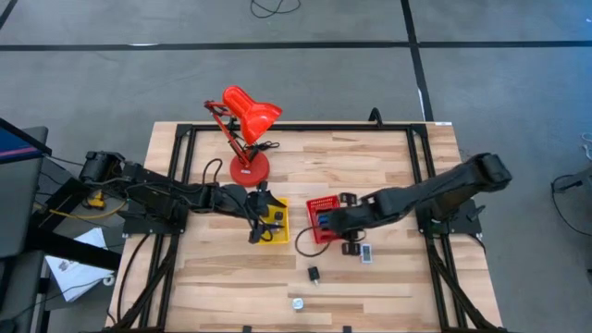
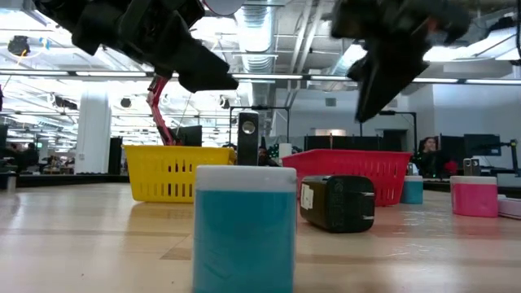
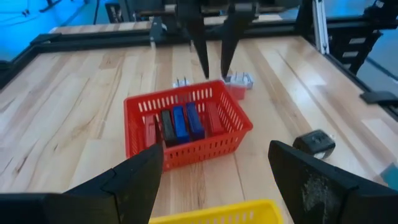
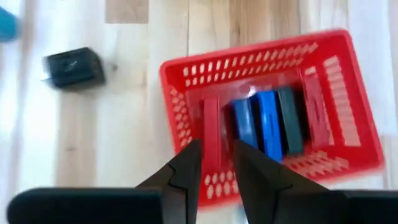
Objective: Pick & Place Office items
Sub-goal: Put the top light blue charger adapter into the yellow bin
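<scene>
Left gripper (image 1: 260, 222): hung over the yellow tray (image 1: 282, 225) near the table's middle, fingers (image 3: 130, 180) spread wide with nothing between them.
Right gripper (image 4: 216, 163): hovered at the red tray (image 4: 186, 87), above its rim; fingers (image 4: 186, 168) only a narrow gap apart, empty as far as the wrist view showed.
Red tray: sat right of the yellow tray, just beside it, with several flat pieces standing on edge inside in a row.
Pieces in red tray: two blue rectangles (image 4: 256, 124) side by side, a dark one (image 4: 289, 121) next to them, and red ones (image 4: 211, 130) at either end of the row.
Yellow tray contents: a few small black bits (image 1: 275, 218) lay inside; their shapes were too small to make out, possibly clips.
Black block (image 1: 314, 273): lay on bare wood in front of the red tray, apart from it.
Silvery-white piece (image 1: 297, 302): lay near the table's front edge, well apart from both trays.
Pale piece (image 1: 367, 254): rested just right of the red tray, below the right gripper's arm.
Low view: a teal block with a white top (image 2: 244, 236) stood closest to the camera, a black block (image 2: 338, 203) lay beside it, and a pink block (image 2: 474, 198) stood farther right.
Red desk lamp (image 1: 248, 129): stood behind the yellow tray, on its round base.
Table (image 1: 213, 287): pale wood planks inside a black frame.
</scene>
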